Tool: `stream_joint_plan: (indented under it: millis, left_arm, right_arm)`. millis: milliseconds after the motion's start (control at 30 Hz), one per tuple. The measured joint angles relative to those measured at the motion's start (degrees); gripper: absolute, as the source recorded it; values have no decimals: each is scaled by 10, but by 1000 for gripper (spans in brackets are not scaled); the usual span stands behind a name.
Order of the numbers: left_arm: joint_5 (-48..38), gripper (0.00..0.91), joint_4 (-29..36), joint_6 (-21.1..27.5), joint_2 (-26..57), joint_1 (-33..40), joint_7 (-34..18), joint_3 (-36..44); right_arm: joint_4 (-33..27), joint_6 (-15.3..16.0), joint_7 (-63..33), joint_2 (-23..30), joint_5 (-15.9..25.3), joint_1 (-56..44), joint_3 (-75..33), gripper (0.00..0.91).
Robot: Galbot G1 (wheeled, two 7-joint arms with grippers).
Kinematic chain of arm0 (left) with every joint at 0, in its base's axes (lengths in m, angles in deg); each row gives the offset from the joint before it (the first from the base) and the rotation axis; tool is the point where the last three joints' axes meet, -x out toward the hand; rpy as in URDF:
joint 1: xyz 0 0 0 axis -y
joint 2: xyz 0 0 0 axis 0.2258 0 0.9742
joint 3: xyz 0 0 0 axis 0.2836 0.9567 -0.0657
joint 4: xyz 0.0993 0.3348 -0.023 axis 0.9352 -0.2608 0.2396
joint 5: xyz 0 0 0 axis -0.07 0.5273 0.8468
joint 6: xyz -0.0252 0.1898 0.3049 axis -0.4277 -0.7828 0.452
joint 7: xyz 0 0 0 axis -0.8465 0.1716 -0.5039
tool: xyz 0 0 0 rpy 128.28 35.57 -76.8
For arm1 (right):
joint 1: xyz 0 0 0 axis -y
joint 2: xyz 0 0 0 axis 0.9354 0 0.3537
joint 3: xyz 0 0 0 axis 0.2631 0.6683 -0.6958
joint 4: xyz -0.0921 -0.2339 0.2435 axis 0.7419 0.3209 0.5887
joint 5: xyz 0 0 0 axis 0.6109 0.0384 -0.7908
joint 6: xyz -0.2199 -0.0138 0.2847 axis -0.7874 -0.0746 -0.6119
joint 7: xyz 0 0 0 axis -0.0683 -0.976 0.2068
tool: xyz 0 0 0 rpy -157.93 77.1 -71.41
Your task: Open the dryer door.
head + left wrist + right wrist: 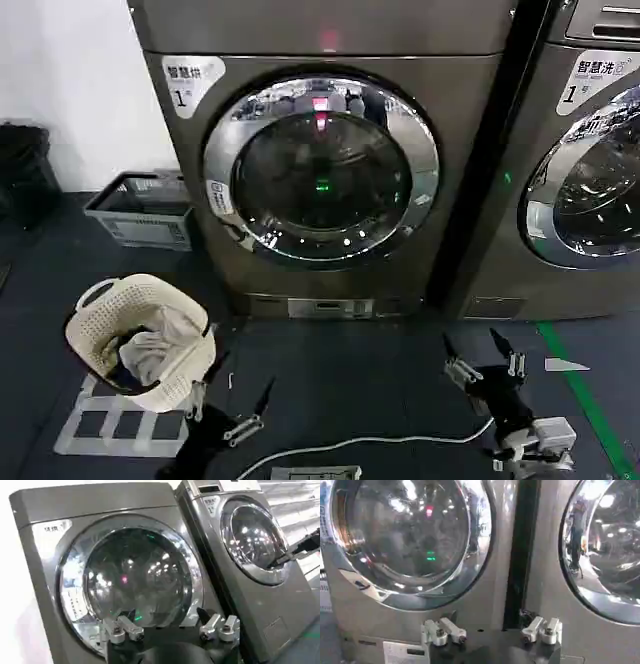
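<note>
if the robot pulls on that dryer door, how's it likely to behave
The dryer door looks rigid, so it should probably swing as one piece, not flex. Its shiny chrome rim may be slippery for a hand.

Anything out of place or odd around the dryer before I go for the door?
A white cable snakes loose across the floor between the left gripper and right gripper, both open and low. The laundry basket sits upright, clothes inside. The dryer door looks shut and undamaged.
</note>
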Motion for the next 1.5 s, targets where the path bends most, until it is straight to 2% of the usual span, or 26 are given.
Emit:
stream_joint_plan:
  millis: [167,367,633,933,1200,1500]
  left_arm:
    - [0,907,2,-1,2,-2,0,-2]
    - [2,907,4,-2,2,-6,0,-2]
    - [4,907,7,-2,4,-5,0,-1]
    - [5,907,19,-2,2,-13,0,-2]
    - [6,907,20,-3,-2,-19,1,-9]
    - [8,907,22,-6,-16,-26,2,-16]
  right_arm:
    - [-12,-10,4,-13,-9,15,5,907]
    - [-40,-47,24,-49,-44,45,19,907]
    - [-87,-90,86,-129,-90,108,52,907]
    - [-155,-112,142,-204,-117,226,136,907]
    - [-219,-123,164,-231,-159,347,230,907]
    - [-289,-136,164,-227,-166,468,343,907]
